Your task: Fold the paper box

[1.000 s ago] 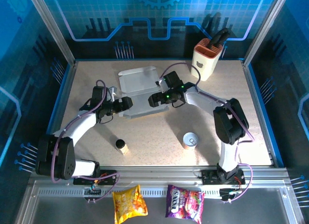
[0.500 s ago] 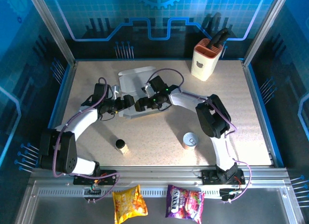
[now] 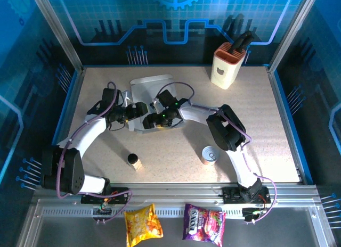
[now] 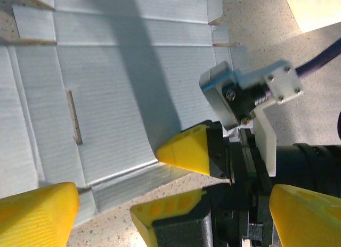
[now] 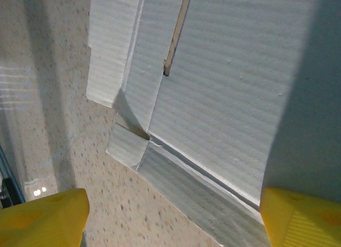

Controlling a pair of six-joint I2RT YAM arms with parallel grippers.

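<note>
My left claw and right claw both stand spread, the left well above the paper box, the right just above the lower edge of the paper box. It lies opened out, grey-white side up, at the worktop's upper centre-left.

A cream knife block with an orange top stands at the far right of the speckled beige table. Nearer, a closed tin can and a small black-capped bottle stand well apart. A yellow snack bag and a purple snack bag lie beyond the near edge.
</note>
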